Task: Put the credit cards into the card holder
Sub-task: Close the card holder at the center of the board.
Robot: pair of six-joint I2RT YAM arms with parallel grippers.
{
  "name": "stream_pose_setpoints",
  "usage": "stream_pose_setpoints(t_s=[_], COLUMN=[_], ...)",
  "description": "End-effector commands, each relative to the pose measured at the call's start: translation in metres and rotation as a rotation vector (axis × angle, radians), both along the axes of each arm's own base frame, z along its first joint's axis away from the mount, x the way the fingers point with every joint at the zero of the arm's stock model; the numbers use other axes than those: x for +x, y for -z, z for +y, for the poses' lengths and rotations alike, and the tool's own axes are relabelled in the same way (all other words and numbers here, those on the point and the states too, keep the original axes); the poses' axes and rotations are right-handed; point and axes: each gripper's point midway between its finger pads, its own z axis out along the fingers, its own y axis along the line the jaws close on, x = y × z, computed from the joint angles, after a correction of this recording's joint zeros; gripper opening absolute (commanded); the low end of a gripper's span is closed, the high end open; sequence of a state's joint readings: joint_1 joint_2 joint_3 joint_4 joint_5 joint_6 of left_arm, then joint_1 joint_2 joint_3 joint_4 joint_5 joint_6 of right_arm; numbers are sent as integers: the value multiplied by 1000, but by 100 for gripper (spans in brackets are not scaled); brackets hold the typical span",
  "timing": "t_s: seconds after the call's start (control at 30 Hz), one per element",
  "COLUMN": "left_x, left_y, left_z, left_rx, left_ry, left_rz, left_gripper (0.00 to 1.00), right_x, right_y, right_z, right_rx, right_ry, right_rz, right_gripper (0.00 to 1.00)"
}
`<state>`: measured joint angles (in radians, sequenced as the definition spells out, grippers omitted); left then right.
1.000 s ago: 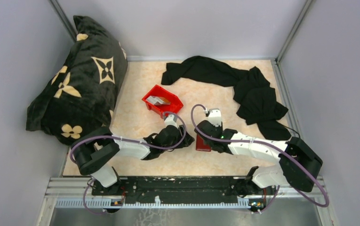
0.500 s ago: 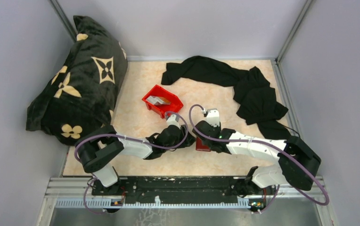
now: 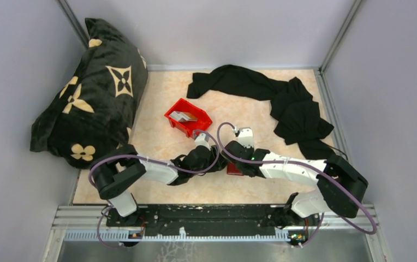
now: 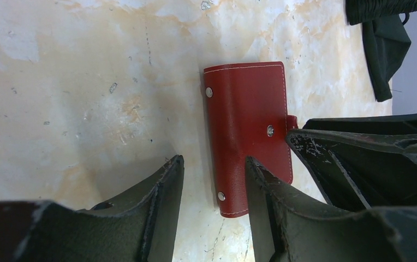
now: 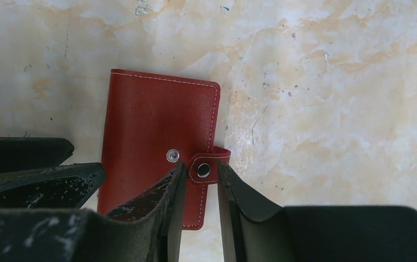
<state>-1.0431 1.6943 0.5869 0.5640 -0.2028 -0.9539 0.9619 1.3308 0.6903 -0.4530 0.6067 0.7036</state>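
Both arms are crowding in tighter than a second ago. From overhead, the left arm is reaching further right and the right arm is sliding further left, so less of the card holder is showing between them now, just a red sliver. The holder itself is not budging. It is lying closed and flat on the tabletop, in the middle, toward the near edge.

The wrist cameras are filling in what the overhead view is hiding. The left wrist view is showing the left tool hanging with its jaws fairly wide. One finger is over bare tabletop, the other is overlapping the holder's near end, and nothing is clamped between them. The right wrist view is showing the right tool narrowed down, with its two fingers straddling the snap strap at the holder's edge. Whether they are actually pinching that strap, I cannot tell. The left wrist view is also catching the right tool's dark fingers arriving at the strap side.

The overhead view is giving the far ground, and none of it is changing. Just beyond the tools, the red bin is sitting with the pale credit cards lying inside it. Farther back a black garment is sprawling across the tabletop, and a black pillow with cream flowers is slumping in the far left corner.
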Motion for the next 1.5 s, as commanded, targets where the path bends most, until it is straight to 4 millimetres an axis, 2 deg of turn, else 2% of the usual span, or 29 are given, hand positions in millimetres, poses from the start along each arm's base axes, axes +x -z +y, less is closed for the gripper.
stream_pose_setpoints(t_s=[0.0, 0.33, 0.6, 0.87, 1.13, 1.47], left_x=[-30, -32, -33, -33, -34, -37], left_y=[57, 61, 62, 63, 64, 67], left_z=[32, 32, 32, 32, 31, 30], left_rx=[195, 195, 197, 195, 188, 184], left_ry=[36, 39, 39, 38, 38, 44], left_rz=[129, 137, 137, 140, 144, 154], left_gripper=[53, 53, 53, 53, 53, 52], right_x=[7, 8, 9, 8, 6, 7], right_y=[-9, -8, -12, -16, -11, -13], right_z=[14, 16, 18, 17, 13, 14], right_rx=[37, 27, 10, -10, -33, -33], right_ry=[-4, -11, -19, -20, -15, -19], right_rz=[-27, -25, -29, -40, -27, -34], right_gripper=[28, 26, 33, 33, 30, 16])
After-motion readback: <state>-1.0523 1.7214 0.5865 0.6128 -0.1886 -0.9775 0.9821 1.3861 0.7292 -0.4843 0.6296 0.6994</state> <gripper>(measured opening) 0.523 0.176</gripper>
